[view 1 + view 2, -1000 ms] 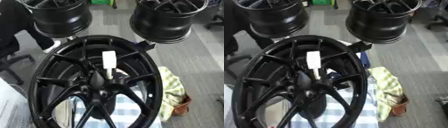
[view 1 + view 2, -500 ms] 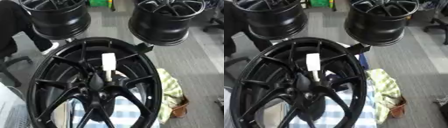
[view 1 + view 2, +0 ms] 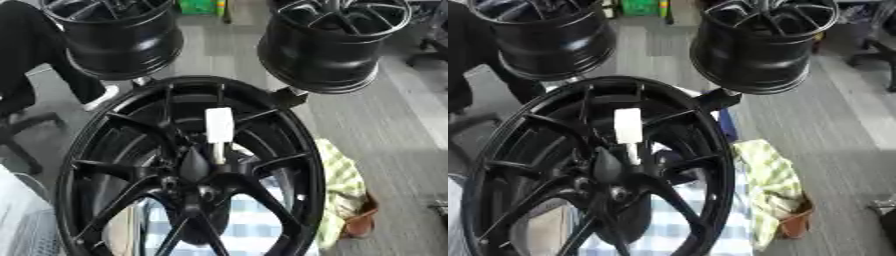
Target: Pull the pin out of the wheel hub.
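Observation:
A large black spoked wheel [image 3: 289,150] fills the lower middle of both eye views. Its hub [image 3: 199,177] sits at the centre where the spokes meet. A pin with a white block-shaped handle [image 3: 219,125] and a thin pale shaft [image 3: 217,152] stands up out of the hub, just above centre. Neither of my hands shows in either view, and nothing touches the pin.
Two more black wheels hang behind, one at upper left [image 3: 118,37] and one at upper right [image 3: 328,42]. A yellow-green checked cloth [image 3: 776,187] lies right of the big wheel, beside a blue checked sheet [image 3: 680,225]. Grey floor stretches to the right.
The whole picture has shifted slightly, so the camera moved. The pin stands in the hub as before.

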Controlling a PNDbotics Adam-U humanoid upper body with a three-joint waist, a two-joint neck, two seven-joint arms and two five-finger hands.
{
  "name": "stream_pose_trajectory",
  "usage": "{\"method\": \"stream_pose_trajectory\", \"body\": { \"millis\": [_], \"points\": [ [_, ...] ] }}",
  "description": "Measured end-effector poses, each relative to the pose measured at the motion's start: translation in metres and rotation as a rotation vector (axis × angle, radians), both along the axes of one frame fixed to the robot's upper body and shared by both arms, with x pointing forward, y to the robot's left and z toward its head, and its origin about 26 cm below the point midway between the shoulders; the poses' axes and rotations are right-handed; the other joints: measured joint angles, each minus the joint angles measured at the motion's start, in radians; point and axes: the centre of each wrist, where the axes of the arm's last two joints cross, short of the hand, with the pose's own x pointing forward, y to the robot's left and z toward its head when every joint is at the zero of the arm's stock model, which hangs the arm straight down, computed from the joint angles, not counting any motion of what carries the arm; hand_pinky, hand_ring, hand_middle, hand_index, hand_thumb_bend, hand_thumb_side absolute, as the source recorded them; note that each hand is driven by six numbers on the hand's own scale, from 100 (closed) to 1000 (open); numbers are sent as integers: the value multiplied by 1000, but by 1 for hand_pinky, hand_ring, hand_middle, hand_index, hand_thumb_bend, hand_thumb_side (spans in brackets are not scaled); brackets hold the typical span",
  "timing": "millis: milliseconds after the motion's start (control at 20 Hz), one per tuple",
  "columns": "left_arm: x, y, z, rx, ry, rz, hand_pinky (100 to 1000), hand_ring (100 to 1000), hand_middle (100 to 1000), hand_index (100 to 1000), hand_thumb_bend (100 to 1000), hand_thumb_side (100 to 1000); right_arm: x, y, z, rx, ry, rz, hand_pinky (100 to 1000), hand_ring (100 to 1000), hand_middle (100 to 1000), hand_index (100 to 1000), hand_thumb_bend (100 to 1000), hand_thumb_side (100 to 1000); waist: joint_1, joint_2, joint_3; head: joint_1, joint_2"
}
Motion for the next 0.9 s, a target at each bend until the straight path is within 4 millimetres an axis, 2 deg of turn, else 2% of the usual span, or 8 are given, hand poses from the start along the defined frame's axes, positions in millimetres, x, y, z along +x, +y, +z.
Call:
{"method": "stream_pose_trajectory", "body": {
  "millis": [200, 300, 400, 550, 750, 900],
  "points": [
    [0, -2, 3, -16, -18, -7, 840, 848, 771, 886, 117, 517, 0, 0, 0, 0, 0, 0, 708, 591, 544, 685, 418, 192, 0, 0, 2, 0, 0],
    [0, -10, 8, -27, -52, -33, 814, 813, 730, 863, 100, 549, 0, 0, 1, -1, -1, 1, 708, 592, 545, 686, 420, 190, -2, -1, 4, 0, 0],
    [-2, -25, 18, -44, -124, -100, 796, 787, 693, 841, 100, 539, -1, 1, 2, -4, -6, 2, 710, 594, 548, 688, 418, 189, -5, -1, 4, 0, 0],
    [-16, -58, 36, -90, -274, -254, 783, 763, 659, 820, 100, 513, -2, 2, 5, -19, -18, -6, 712, 600, 553, 692, 423, 185, -5, -1, 7, 0, 1],
    [-50, -103, 57, -203, -432, -472, 780, 756, 648, 821, 100, 532, -4, 5, 9, -54, -40, -20, 714, 603, 556, 694, 422, 181, -7, -1, 12, 0, 6],
    [-74, -127, 64, -280, -469, -594, 779, 753, 643, 819, 100, 531, -7, 7, 11, -76, -55, -24, 715, 604, 556, 695, 424, 178, -7, -1, 12, 0, 9]
  ]
}}
